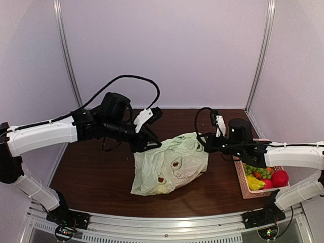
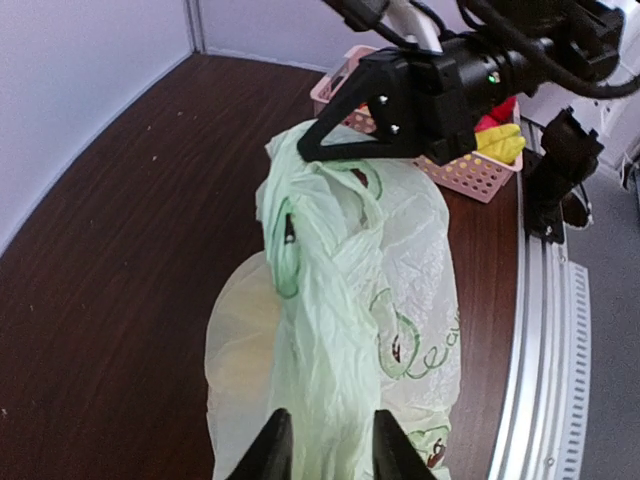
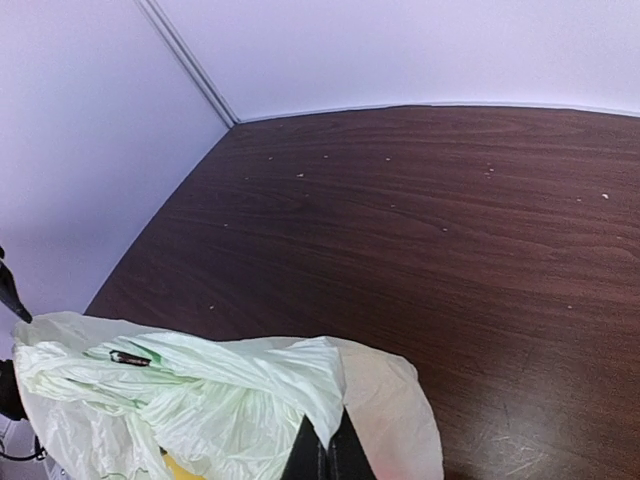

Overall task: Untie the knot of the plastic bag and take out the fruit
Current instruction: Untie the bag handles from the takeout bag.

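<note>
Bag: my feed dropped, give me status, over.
Right gripper shut on bag edge. Left gripper part open, bag plastic between its jaws. Fruit inside, not out yet. Basket apart from bag, nothing blocking.

Dark wood table (image 1: 91,177): plastic bag (image 1: 169,164) centre, pink basket (image 1: 241,181) right.

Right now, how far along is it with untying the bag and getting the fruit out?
Nothing looks finished: yellow fruit shows through the plastic bag, and none lies loose on the table. In hand: the right gripper pinches the bag's gathered top; the left gripper has the twisted strand between its jaws, grip unclear. Left: untie the top, open the bag, lift out the fruit.
</note>
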`<state>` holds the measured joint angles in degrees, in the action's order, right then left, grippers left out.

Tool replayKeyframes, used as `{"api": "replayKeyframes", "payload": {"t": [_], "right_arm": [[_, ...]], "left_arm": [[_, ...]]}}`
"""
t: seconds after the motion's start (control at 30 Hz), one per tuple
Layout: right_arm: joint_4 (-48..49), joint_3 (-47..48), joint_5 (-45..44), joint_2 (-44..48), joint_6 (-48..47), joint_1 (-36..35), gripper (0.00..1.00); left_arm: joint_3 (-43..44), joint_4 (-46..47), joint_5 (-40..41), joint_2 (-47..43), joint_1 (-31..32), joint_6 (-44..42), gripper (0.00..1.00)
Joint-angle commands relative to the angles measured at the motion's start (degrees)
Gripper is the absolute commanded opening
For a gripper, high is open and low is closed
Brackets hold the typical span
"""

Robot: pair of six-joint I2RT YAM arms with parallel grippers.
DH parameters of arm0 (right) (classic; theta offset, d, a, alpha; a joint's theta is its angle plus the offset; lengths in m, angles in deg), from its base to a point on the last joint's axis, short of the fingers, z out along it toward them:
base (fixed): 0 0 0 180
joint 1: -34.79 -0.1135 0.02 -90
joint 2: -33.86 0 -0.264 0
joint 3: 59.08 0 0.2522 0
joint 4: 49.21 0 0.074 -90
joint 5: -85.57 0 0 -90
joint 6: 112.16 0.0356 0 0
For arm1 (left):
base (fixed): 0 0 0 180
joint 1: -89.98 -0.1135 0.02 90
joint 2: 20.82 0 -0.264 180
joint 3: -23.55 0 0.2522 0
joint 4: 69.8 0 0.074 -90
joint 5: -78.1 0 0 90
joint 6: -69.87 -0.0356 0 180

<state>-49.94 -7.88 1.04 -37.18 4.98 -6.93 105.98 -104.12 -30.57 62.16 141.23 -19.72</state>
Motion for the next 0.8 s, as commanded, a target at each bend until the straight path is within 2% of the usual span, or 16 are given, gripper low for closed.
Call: {"api": "replayKeyframes", "payload": {"t": [0.0, 0.1, 0.23, 0.57, 0.77], "right_arm": [[8.6, -2.2, 10.2, 0.8, -0.7, 0.1, 0.00], [9.0, -1.9, 11.2, 0.4, -1.0, -0.2, 0.00], [9.2, -0.9, 12.2, -0.6, -1.1, -0.3, 0.00], [8.6, -0.1, 12.3, -1.2, -2.3, -0.5, 0.00], [6.7, -0.6, 10.8, 0.2, -3.5, -0.5, 0.00]], "left_arm": [[-0.7, 3.2, -8.3, -0.8, 0.4, -3.1, 0.49], [0.1, 3.4, -6.7, -0.8, 1.7, -4.0, 0.67], [3.1, 3.4, -3.3, 1.2, 3.1, -4.0, 0.73], [13.6, -3.2, 9.0, 11.2, 7.0, -5.3, 0.72], [12.4, -3.8, 12.5, 11.6, 7.1, -5.5, 0.57]]}}
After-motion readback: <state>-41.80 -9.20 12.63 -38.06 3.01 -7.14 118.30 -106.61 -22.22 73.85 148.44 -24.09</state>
